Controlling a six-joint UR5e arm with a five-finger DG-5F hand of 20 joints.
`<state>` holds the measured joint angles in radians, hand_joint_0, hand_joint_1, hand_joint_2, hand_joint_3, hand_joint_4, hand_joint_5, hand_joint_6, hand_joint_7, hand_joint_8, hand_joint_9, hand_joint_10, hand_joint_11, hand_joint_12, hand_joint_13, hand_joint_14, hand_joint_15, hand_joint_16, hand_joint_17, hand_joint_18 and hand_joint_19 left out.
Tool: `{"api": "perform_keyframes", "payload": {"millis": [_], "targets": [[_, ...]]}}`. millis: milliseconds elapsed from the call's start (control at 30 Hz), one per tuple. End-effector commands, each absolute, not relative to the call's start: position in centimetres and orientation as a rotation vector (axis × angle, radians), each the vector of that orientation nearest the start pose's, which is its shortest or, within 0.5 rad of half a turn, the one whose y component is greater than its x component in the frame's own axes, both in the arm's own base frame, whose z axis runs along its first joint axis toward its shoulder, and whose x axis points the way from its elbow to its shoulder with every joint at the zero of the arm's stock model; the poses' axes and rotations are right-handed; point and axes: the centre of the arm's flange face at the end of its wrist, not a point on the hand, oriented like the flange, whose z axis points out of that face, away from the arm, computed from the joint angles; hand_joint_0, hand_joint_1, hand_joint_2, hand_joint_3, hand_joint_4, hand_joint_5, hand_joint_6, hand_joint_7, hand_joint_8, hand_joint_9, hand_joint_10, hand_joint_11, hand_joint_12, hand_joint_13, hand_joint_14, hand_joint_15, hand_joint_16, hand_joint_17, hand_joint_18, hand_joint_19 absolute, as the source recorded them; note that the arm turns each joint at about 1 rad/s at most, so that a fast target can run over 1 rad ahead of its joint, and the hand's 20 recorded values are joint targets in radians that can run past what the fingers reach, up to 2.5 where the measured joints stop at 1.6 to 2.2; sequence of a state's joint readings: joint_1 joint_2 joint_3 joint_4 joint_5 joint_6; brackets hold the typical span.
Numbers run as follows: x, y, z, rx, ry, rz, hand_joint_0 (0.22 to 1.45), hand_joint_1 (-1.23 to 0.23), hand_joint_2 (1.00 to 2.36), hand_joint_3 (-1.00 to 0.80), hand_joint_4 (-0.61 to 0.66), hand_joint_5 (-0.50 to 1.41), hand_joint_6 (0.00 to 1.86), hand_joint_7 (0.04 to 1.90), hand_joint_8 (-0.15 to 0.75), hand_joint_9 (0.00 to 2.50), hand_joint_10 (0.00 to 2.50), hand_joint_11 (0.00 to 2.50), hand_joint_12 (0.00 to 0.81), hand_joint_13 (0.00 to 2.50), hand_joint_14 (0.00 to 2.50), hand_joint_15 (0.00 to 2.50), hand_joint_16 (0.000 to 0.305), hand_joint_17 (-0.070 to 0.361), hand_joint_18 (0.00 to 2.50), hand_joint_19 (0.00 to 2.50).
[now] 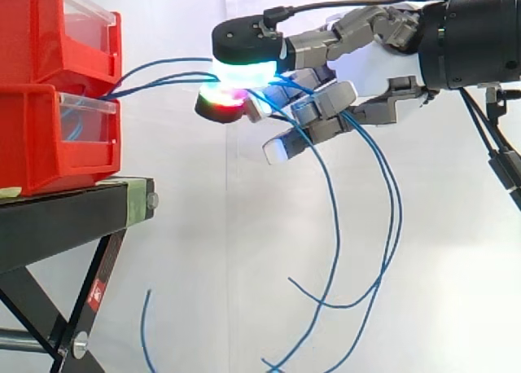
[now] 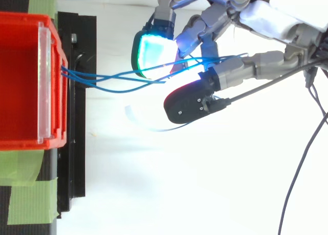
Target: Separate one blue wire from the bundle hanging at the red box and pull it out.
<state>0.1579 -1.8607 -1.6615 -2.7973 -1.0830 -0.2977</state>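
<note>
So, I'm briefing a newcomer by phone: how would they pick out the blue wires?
Find the stacked red bins on the black stand. From the bins' front, thin blue wires run across to the hand, which pinches them, then droop in long loops beneath it. Nothing else here is thin, blue and dangling.

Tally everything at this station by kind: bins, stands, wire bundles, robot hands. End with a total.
Red bins: 2, upper bin stacked on lower bin
Black stand: 1
Blue wire bundle: 1 (the strands overlap, so I cannot count them exactly)
Robot hand: 1
Total: 5
</note>
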Motion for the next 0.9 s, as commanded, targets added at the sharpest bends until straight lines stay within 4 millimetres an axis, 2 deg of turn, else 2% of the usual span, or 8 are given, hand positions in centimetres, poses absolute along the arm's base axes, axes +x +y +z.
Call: {"api": "perform_keyframes", "payload": {"millis": [0,400,633,867], "targets": [[59.11,-8.81,32.13,1.176,1.158,0.714,0.76,-0.93,1.00,-0.50,0.18,-0.25,0.88,1.07,0.326,0.81,0.02,1.10,0.309,1.21,0.91,1.38,0.048,0.108,0.72,0.78],[59.11,-8.81,32.13,1.177,1.157,0.715,0.71,-0.95,1.00,-0.50,0.19,-0.26,0.87,1.06,0.324,0.79,0.02,1.08,0.312,1.18,0.86,1.39,0.048,0.109,0.70,0.78],[59.11,-8.81,32.13,1.177,1.157,0.715,0.62,-0.81,1.00,-0.50,0.19,-0.25,0.85,1.07,0.344,0.82,0.02,1.08,0.320,1.18,0.86,1.38,0.051,0.115,0.68,0.83],[59.08,-8.81,32.06,1.177,1.160,0.713,0.64,-0.86,1.00,-0.50,0.20,-0.25,0.85,1.06,0.338,0.82,0.02,1.08,0.316,1.18,0.83,1.38,0.051,0.115,0.68,0.83]]}}
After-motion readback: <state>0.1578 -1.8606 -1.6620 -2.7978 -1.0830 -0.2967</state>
